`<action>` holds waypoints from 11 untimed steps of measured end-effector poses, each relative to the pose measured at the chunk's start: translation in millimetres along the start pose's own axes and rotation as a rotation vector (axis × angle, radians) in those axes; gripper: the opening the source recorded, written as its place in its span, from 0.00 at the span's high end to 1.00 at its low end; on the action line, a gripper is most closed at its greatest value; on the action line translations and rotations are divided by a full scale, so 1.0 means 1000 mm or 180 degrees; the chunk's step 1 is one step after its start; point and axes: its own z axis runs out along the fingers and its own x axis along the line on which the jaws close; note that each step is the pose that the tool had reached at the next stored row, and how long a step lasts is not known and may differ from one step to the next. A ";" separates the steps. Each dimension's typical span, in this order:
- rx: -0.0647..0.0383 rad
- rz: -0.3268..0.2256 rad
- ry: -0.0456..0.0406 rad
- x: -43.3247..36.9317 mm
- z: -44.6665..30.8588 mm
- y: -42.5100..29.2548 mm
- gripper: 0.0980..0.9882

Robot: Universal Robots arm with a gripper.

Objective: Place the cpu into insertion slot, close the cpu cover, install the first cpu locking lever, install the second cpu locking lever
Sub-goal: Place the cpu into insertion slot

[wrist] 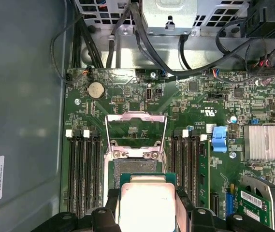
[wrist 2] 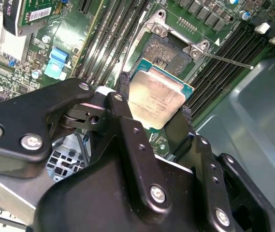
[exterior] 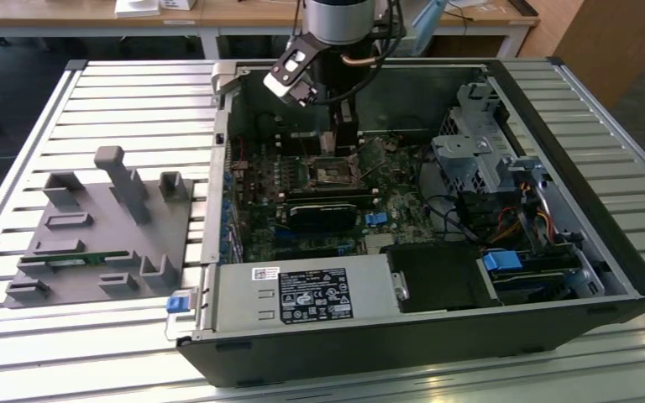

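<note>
the cpu point(wrist 2: 159, 96) has a dull silver top and a teal-green rim. the gripper point(wrist 2: 154, 102) is matte black. the insertion slot point(wrist: 136, 166) is dark, the circuit board point(wrist: 200, 111) green, the cpu cover point(wrist: 135, 144) silvery, the clip point(wrist: 218, 139) blue, and the heatsink point(wrist: 265, 142) ribbed silver.

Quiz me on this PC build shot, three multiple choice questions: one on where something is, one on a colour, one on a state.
1. Where is the cpu?
A in the gripper
B seated in the slot
C in a person's hand

2. What colour is the board?
A green
B red
C white

3. The cover is:
A shut over the slot
B swung open
C missing

Answers:
1 A, the jaws clamp its edges and the slot lies bare.
2 A, green shows in both wrist views.
3 B, its frame stands clear of the slot, with the board visible through its window.
</note>
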 end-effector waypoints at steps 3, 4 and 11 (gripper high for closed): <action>0.0000 0.0000 0.0000 0.0000 0.0006 0.0000 0.50; 0.0000 0.0000 0.0000 0.0000 0.0008 -0.0001 0.50; 0.0000 0.0000 0.0000 0.0000 0.0046 -0.0004 0.50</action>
